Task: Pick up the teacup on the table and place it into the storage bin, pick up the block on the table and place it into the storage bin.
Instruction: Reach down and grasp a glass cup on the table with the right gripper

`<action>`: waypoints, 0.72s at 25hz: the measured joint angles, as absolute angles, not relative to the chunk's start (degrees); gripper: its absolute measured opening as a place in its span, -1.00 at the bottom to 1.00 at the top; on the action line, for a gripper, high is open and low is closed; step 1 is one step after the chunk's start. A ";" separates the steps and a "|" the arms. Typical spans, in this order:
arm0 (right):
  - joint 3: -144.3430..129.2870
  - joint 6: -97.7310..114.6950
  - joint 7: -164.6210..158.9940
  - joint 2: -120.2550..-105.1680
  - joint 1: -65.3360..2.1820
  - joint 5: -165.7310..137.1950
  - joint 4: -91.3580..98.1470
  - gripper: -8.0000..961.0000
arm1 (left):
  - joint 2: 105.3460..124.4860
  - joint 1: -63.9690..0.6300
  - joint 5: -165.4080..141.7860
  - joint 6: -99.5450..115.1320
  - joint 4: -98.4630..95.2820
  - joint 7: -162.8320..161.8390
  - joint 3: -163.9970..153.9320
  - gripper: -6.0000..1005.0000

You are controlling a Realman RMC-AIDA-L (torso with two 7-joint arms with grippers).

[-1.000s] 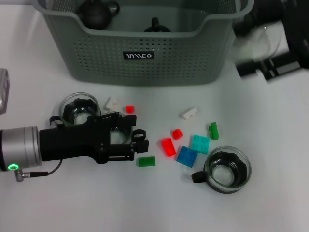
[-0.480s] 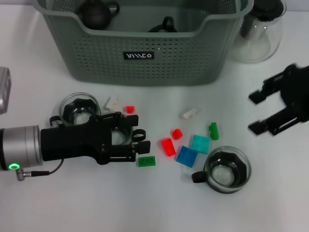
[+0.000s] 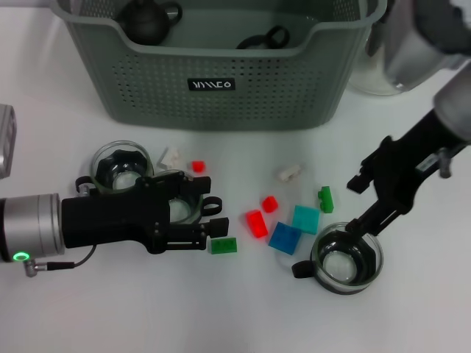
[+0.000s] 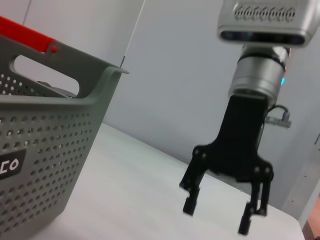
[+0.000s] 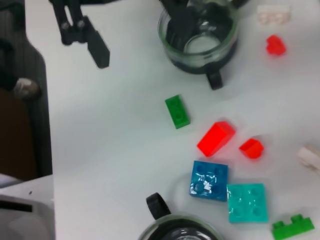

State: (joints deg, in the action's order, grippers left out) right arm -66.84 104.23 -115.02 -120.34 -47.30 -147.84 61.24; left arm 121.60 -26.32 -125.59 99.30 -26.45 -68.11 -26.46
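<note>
fingers of the right gripper (image 3: 374, 200) stand spread wide, holding nothing, its tips just above the rim of the glass teacup (image 3: 343, 259) on the right side of the table (image 3: 235, 309); whether a tip touches the rim cannot be told. the left wrist view shows the same gripper (image 4: 224, 215) from the side, both black fingers apart and pointing down at the white surface.

the left gripper (image 3: 193, 213) lies low over the table, reaching in from the left; its black frame hangs above a second glass teacup (image 3: 178, 208), which shows only partly through it. a third glass teacup (image 3: 118, 165) stands just beside it, toward the bin.

between the two grippers the blocks lie loose: a green block (image 3: 222, 245) just beside the left gripper's tip, a red block (image 3: 256, 223), a small red block (image 3: 269, 204), a blue block (image 3: 285, 237) touching a teal block (image 3: 305, 218), a green piece (image 3: 325, 198) and a white piece (image 3: 288, 172). nearer the bin lie another white piece (image 3: 170, 156) and a tiny red piece (image 3: 197, 166).

the storage bin (image 3: 213, 81) stands at the far side of the table, apart from the blocks, with a dark teapot (image 3: 145, 18) inside it. a clear glass pitcher (image 3: 390, 51) stands just to its right.
</note>
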 joint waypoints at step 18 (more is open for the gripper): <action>-80.09 94.06 -116.22 -120.72 -49.56 -146.18 54.30 0.67 | 121.73 -26.28 -125.59 98.78 -26.01 -68.11 -26.00 0.71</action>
State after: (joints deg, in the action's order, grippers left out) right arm -80.09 94.06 -116.22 -120.72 -49.56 -146.18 54.30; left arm 121.73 -26.28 -125.59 98.78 -26.01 -68.11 -26.00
